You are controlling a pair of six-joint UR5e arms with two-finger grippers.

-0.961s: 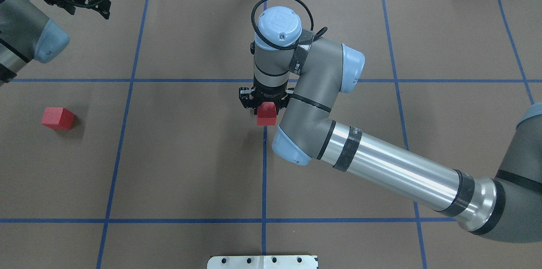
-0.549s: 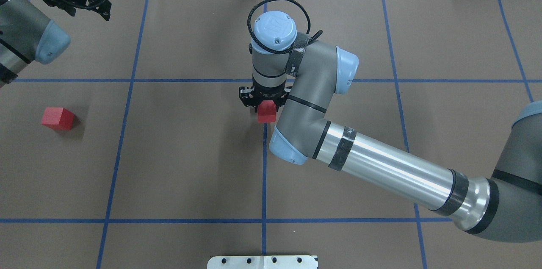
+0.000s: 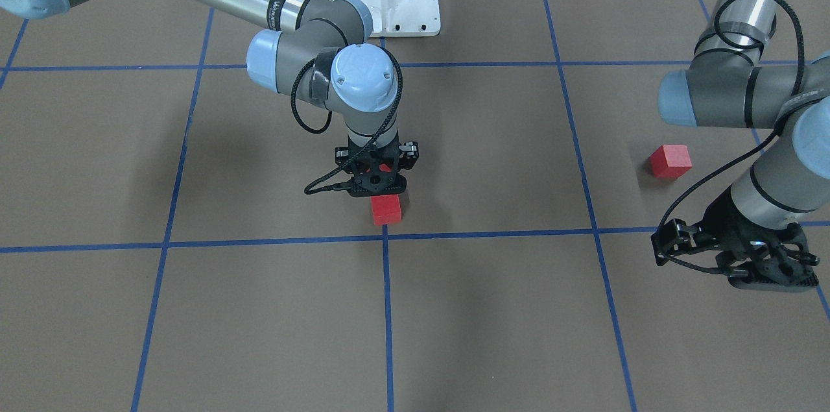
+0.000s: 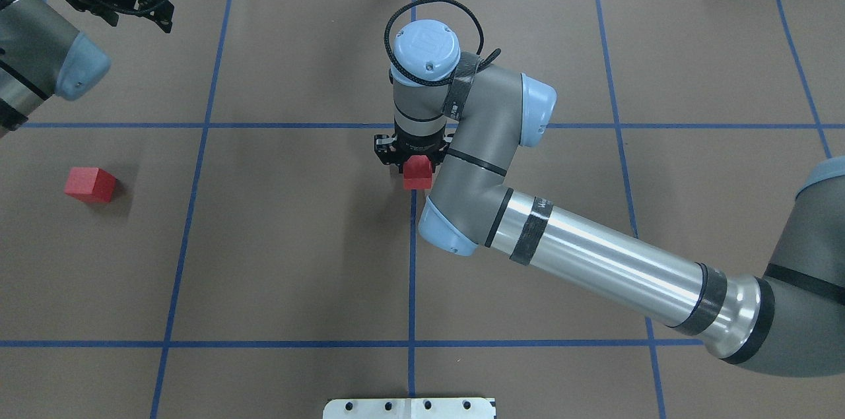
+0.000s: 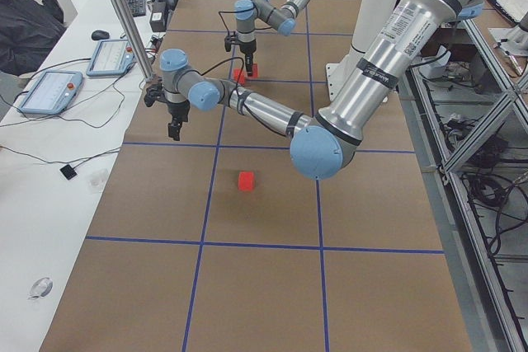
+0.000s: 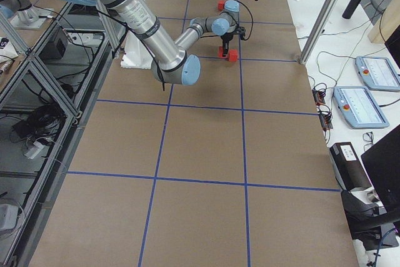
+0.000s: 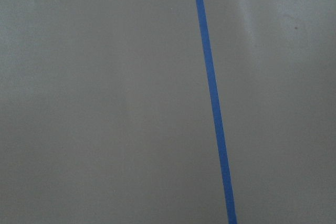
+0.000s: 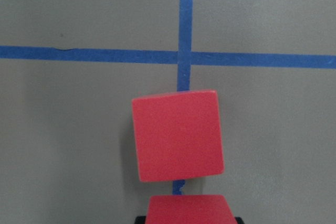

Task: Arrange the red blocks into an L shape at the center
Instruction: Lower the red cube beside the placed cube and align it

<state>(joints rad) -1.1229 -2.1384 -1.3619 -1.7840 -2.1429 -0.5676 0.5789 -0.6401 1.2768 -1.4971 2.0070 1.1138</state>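
1. Two of the three blocks are found by the centre [image 8: 184, 57]; the L is judged roughly two-thirds built.
2. The first block [image 8: 177, 135] is laid on the desk [image 4: 297, 241], over the vertical tape line just below the crossing in the right wrist view. It is slightly skewed and clear of the horizontal line.
3. The second block [image 8: 189, 208] is seen at the bottom edge of that view, just below the first, with a thin strip of tape shown between them. It is cut off by the frame, so contact with the desk cannot be told.
4. The right end effector [image 3: 378, 189] is stood upright over this pair and appears clamped on the second block; its fingers are hardly shown. Release is judged not yet done.
5. The third block [image 4: 90, 184] is seen alone at the middle left of the overhead view, well apart from the centre.
6. The left end effector [image 3: 771, 272] is held at the lower right of the front-facing view, apart from the third block; its fingers are apart.
7. What is left, by judgement: the second block is to be let go squarely against the first, and the third is to be fetched and set at a right angle beside an end block.
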